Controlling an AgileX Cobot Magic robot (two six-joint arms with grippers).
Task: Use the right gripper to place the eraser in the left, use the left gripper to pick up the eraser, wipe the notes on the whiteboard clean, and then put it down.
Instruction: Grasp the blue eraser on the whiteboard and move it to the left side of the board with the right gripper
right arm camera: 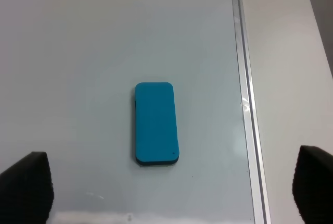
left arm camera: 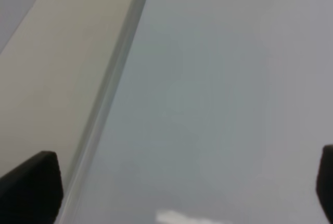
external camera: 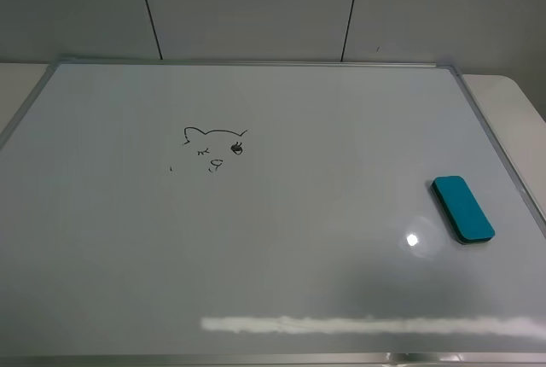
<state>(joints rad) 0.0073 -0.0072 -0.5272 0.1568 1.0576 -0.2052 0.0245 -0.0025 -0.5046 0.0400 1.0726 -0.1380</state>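
Observation:
The whiteboard (external camera: 273, 282) fills most of the high view. The notes (external camera: 215, 148), a small black cat-like face with a few dots, sit left of its middle. The teal eraser (external camera: 463, 207) lies flat near the board's right frame, and neither arm shows in that view. In the right wrist view the eraser (right arm camera: 155, 123) lies on the board ahead of my right gripper (right arm camera: 171, 185), whose fingertips (right arm camera: 26, 185) stand wide apart and empty. My left gripper (left arm camera: 182, 187) is open over the bare whiteboard (left arm camera: 218, 104) next to its silver frame (left arm camera: 112, 91), holding nothing.
The beige table (external camera: 516, 102) shows beyond the board's right frame (external camera: 499, 141) and the table (left arm camera: 52, 67) beside the left frame. A grey panelled wall (external camera: 256, 8) rises behind the board. Lamp glare (external camera: 375, 326) streaks the board near its front edge.

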